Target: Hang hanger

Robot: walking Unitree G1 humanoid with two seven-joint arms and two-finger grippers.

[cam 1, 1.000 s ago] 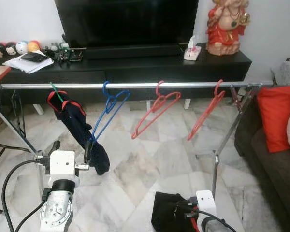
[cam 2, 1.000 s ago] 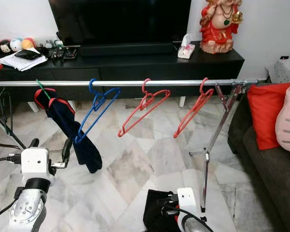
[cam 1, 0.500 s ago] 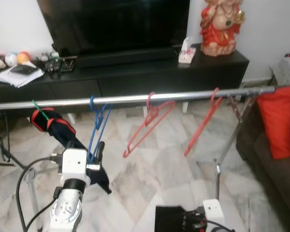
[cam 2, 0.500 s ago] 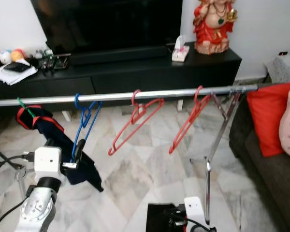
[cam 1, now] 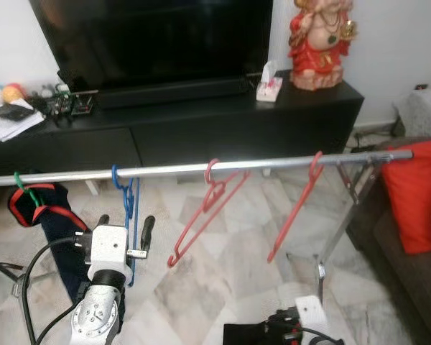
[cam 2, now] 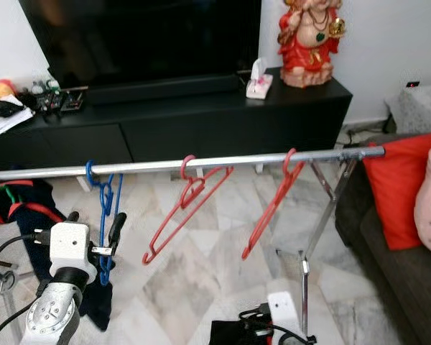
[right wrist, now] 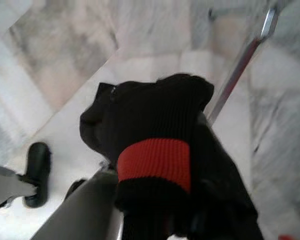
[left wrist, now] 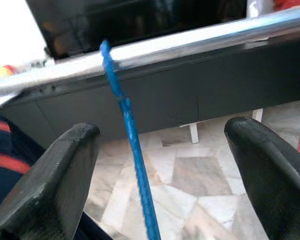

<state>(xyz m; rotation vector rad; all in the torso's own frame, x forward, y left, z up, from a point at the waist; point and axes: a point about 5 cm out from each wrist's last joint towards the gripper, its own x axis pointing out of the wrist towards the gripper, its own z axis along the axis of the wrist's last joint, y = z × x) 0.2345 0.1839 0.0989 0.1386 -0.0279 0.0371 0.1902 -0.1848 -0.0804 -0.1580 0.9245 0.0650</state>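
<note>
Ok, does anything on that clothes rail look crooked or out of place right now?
The two red hangers on the rail hang skewed, swung out at a slant. The blue hanger hangs straight between the open left gripper fingers. A dark garment is bunched at the rail's left end.

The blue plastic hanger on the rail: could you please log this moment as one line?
blue plastic hanger: hooked on metal rail | left end effector: open, straddling it | right end effector: low, shut on black-and-red knit garment

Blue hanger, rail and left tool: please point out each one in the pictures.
blue hanger [left wrist: 132, 142], left wrist view, on its thin shaft
rail [cam 1: 273, 164], left eye view, on the bare bar
left tool [cam 1: 124, 224], left eye view, midway between its fingertips
</note>
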